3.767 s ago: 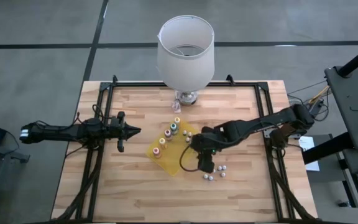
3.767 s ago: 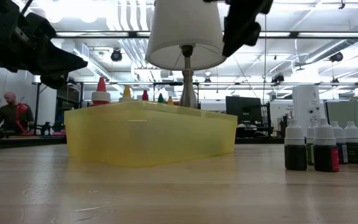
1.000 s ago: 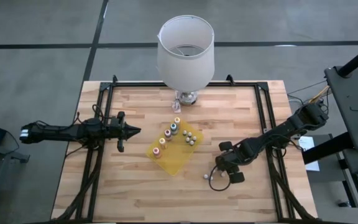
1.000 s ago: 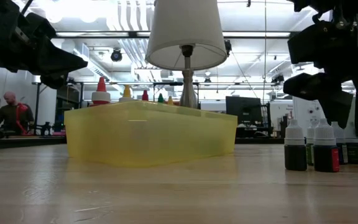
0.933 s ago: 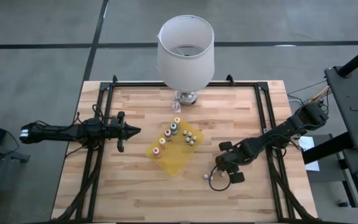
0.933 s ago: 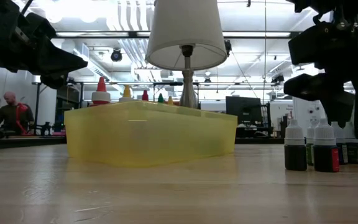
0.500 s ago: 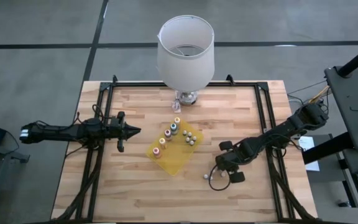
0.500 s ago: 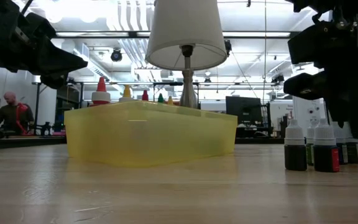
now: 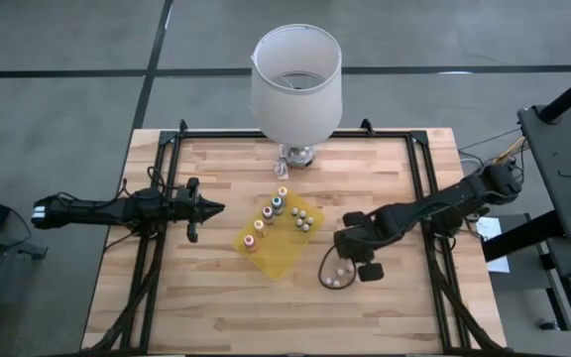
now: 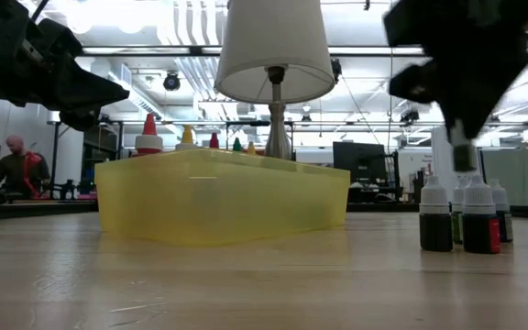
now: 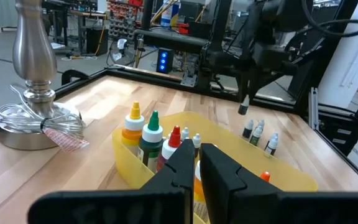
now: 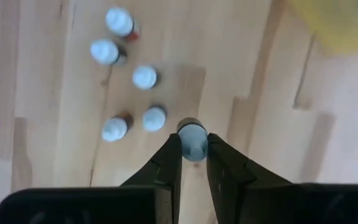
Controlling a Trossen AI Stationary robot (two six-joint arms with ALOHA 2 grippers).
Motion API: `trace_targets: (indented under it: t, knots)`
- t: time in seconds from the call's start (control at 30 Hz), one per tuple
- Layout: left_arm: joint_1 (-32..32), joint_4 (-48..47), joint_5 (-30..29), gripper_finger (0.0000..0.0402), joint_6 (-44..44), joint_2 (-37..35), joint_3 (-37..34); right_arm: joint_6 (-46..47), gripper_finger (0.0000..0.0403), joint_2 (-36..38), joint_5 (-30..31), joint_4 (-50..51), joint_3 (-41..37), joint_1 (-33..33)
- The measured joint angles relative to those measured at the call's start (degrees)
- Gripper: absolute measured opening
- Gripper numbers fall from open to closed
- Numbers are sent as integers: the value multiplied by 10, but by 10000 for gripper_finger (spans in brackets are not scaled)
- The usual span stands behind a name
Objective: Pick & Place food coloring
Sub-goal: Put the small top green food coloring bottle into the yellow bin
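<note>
My right gripper (image 12: pixel 192 148) points down over the table's right half (image 9: pixel 347 248), shut on one small white-capped food coloring bottle (image 12: pixel 192 138) held above the table (image 10: pixel 463 154). Several more white-capped bottles (image 12: pixel 129 78) stand on the wood below it (image 10: pixel 456 215). The yellow tray (image 9: pixel 271 248) lies at mid-table; colour-capped bottles (image 9: pixel 268 216) and white-capped ones (image 9: pixel 301 218) stand upright in it. My left gripper (image 9: pixel 209 208) waits shut at the table's left, level, pointing at the tray (image 11: pixel 194 167). My right gripper pinches the bottle's top end, at the white cap (image 12: pixel 193 132), between its two fingers, at their free ends. The fingers come from above, pointing down. The bottle is upright and lifted clear of the table, above the other bottles.
A lamp with a white shade (image 9: pixel 296 84) stands on its metal foot (image 11: pixel 35 118) at the far middle, just behind the tray. Black rails (image 9: pixel 426 178) run along the table's left, right and far edges. Bare wood lies toward the near edge.
My right gripper has shut on one bottle of the standing group and risen with it, shifting a little toward the tray. That bottle is now lifted clear; the others stay standing on the wood.
</note>
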State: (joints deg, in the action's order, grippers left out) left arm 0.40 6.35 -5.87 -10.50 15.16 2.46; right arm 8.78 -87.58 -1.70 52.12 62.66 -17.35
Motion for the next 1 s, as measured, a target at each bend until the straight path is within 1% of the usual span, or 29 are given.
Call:
trace_targets:
  t: [0.33, 0.67, 0.8, 1.0]
  knots:
    - [0, 0, 0, 0, 0, 0, 0, -59, 48, -90, 4, 38, 133, 48]
    - [0, 0, 0, 0, 0, 0, 0, -113, 49, -180, 3, 60, 265, 57]
    - [0, 0, 0, 0, 0, 0, 0, -118, 49, -216, 3, 79, 311, 68]
    - [0, 0, 0, 0, 0, 0, 0, -110, 49, -263, 2, 78, 381, 94]
